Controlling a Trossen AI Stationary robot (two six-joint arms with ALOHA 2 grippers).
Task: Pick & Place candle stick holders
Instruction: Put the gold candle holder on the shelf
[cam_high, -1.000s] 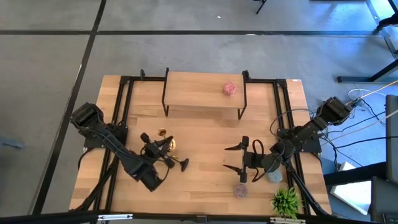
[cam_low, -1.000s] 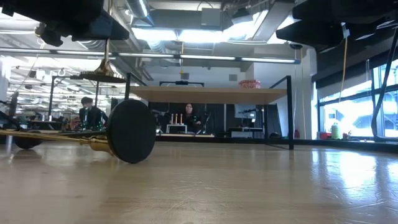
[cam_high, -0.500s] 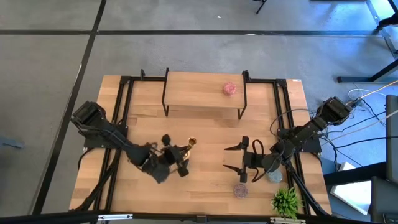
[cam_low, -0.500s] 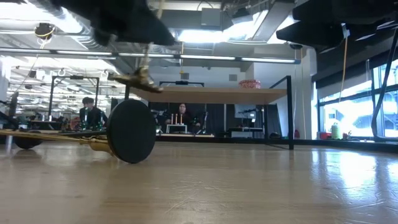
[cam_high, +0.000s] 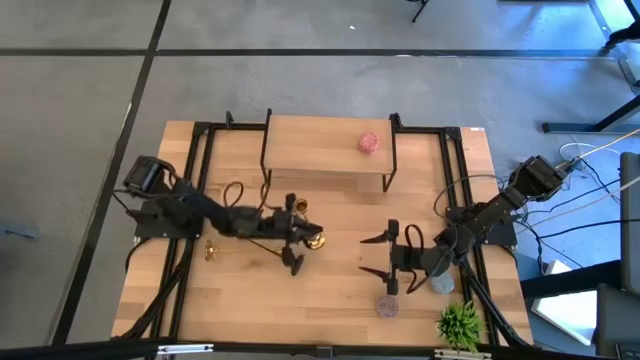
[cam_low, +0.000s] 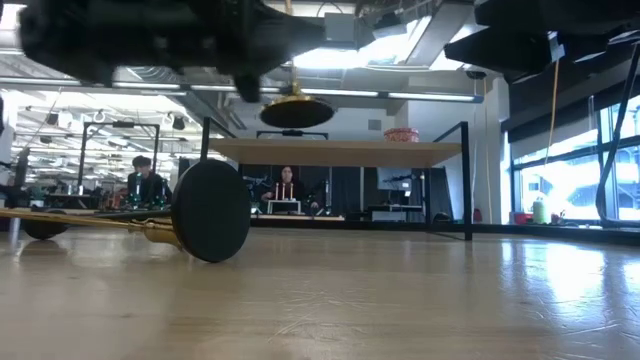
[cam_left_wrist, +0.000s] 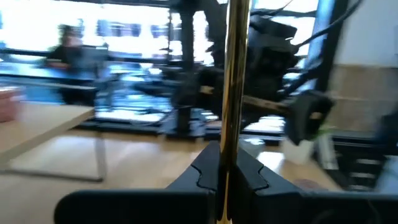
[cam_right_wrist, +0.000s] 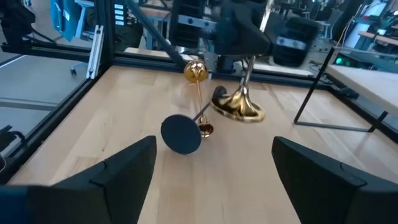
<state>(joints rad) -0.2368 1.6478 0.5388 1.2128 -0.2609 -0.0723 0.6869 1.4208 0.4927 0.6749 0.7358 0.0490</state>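
My left gripper (cam_high: 290, 226) is over the table's middle, shut on a shiny gold candle stick holder (cam_high: 312, 238), which also shows in the right wrist view (cam_right_wrist: 239, 107). A black holder lies on its side, resting on its round base's rim (cam_high: 293, 263), which shows as a dark disc in the low view (cam_low: 210, 210). The second gold holder (cam_low: 90, 222) lies flat beside it, its cup end by the black base (cam_right_wrist: 205, 129). My right gripper (cam_high: 373, 254) is open and empty to the right of them. My left gripper pinches the gold holder's thin stem (cam_left_wrist: 235, 124) between its two fingers (cam_left_wrist: 205, 177), some way above the base. The fingers come level from the table's left and lie across the stem. The holder hangs upright, its round base (cam_low: 295, 110) down and clear of the table.
A raised wooden shelf on a black frame (cam_high: 330, 150) stands at the back, with a pink ball (cam_high: 369, 142) on it. A pinkish object (cam_high: 387, 306), a pale blue one (cam_high: 440, 283) and a green plant (cam_high: 460, 322) sit at the near right. People sit in the room behind (cam_low: 290, 185).
My left gripper has carried the gold holder from the near left toward the table's middle, clear of the table. The holder tilted on the way and now hangs upright. The two lying holders have stayed put.
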